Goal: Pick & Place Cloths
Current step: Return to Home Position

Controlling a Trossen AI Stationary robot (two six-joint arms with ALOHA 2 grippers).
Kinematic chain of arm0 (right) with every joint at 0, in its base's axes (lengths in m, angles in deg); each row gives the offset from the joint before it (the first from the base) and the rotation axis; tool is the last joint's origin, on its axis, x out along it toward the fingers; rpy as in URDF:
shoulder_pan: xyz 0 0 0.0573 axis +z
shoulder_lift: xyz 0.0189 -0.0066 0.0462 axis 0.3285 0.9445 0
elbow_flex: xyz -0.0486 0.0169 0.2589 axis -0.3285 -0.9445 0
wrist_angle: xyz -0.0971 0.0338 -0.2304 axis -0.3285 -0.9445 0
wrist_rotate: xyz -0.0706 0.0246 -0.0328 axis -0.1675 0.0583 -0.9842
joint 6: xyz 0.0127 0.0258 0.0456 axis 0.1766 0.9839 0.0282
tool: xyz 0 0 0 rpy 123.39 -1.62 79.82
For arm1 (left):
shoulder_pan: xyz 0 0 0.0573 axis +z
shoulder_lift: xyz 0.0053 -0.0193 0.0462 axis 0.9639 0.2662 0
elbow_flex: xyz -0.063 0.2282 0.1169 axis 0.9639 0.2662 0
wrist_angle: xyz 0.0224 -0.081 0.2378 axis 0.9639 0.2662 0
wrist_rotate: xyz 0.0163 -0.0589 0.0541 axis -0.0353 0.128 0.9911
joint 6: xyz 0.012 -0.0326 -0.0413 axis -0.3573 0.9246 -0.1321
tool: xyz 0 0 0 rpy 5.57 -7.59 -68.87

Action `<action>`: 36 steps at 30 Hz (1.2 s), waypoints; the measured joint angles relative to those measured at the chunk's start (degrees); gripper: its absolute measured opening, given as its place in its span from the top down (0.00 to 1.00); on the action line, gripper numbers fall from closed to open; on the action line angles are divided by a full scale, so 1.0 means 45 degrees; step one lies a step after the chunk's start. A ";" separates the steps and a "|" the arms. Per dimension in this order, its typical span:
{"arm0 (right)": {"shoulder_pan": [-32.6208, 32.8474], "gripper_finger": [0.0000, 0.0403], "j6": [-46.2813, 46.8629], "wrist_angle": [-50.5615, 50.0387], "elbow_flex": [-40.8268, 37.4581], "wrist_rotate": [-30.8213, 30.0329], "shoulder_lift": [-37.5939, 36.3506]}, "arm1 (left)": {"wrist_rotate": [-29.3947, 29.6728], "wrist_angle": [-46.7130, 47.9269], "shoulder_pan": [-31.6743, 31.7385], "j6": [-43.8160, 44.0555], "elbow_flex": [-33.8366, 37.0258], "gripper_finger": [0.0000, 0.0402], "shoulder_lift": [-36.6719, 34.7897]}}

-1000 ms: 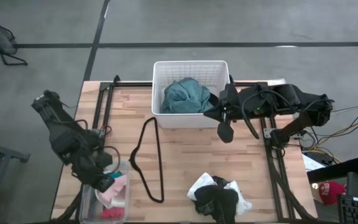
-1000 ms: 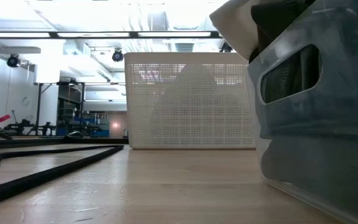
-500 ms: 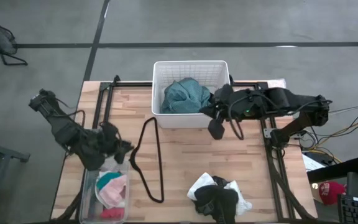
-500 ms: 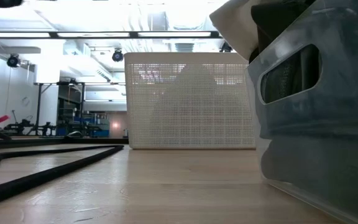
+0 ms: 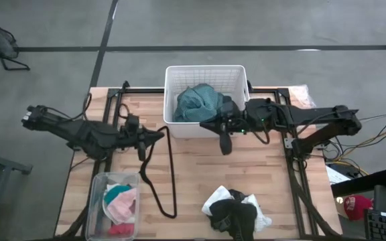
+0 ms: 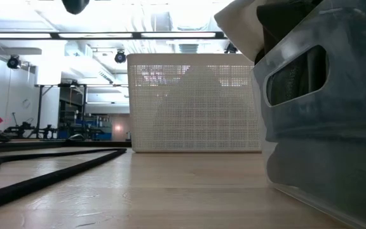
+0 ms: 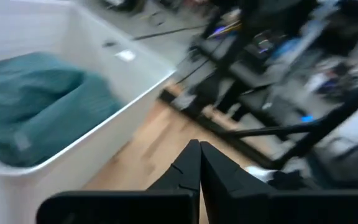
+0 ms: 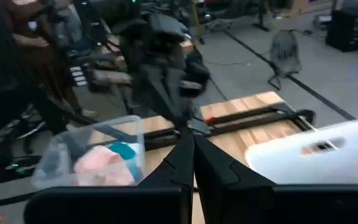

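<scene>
A teal garment (image 5: 200,103) lies in the white slotted basket (image 5: 205,69) at the table's far middle, also shown in the left wrist view (image 7: 36,106). Pink and teal bits (image 5: 119,204) lie in a clear bin (image 5: 99,181) at the near left. Black and white cloths (image 5: 235,211) are piled at the near middle. My left gripper (image 5: 158,134) is shut and level, pointing right over the black cord loop, left of the basket. My right gripper (image 5: 204,124) is shut and level, pointing left along the basket's near wall. Both wrist views show shut fingers with nothing between them (image 7: 199,152) (image 8: 188,148).
The thin black cord loop (image 5: 161,175) lies on the wood between the bin and the cloth pile. Black frame rails (image 5: 116,107) run along both table sides. In the low view a clear container wall (image 6: 323,114) stands close at the right, and the basket (image 6: 194,105) stands beyond.
My left gripper has come up out of the clear bin, swung toward the table's far right to the basket's left side, and turned from pointing down to level. My right gripper has moved left along the basket's near wall and sunk a little.
</scene>
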 joint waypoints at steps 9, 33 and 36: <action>-0.0132 0.98 -0.0234 0.0241 -0.2529 -0.1486 -0.3126 | -0.0624 -0.0810 0.0450 -0.0744 0.0960 0.98 -0.2334; -0.0127 0.98 -0.0180 0.2590 -1.0692 -0.1070 -0.9539 | 0.0443 -0.1394 0.0450 -0.5315 0.6223 0.94 -0.6611; -0.0132 0.98 0.0335 0.2578 -1.1560 -0.1065 -1.0157 | 0.0454 -0.2426 0.0450 -0.5474 0.7054 0.94 -0.7293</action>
